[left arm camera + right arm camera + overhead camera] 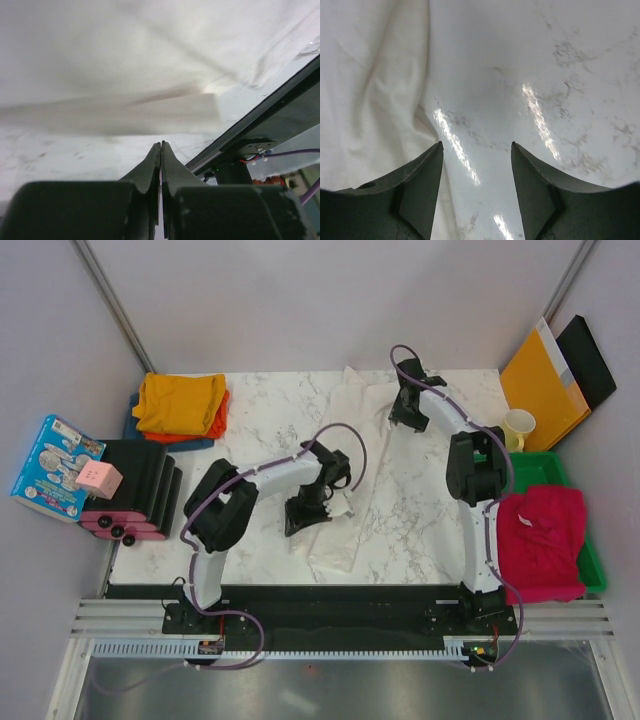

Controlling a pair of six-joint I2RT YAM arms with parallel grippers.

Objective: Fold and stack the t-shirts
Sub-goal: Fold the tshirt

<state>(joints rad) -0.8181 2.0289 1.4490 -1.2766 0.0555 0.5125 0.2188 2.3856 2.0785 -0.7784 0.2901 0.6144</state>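
- White t-shirt (338,540) (125,60) (370,90): a long rumpled strip down the middle of the table (260,440), from far edge to near edge.
- Left gripper (312,512) (161,145): jaws pressed together at the strip's left side.
- Right gripper (403,418) (476,150): jaws wide over bare marble beside the strip's far end.
- Mustard shirt (178,400) lies on the orange shirt (215,425) at the far left corner.
- Crimson-pink shirt (540,540) drapes the green tray (540,468) at the right edge.

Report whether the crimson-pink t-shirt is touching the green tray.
Touching. The top view shows the crimson-pink t-shirt lying directly on the green tray, covering most of it, with only the tray's far end and right rim showing.
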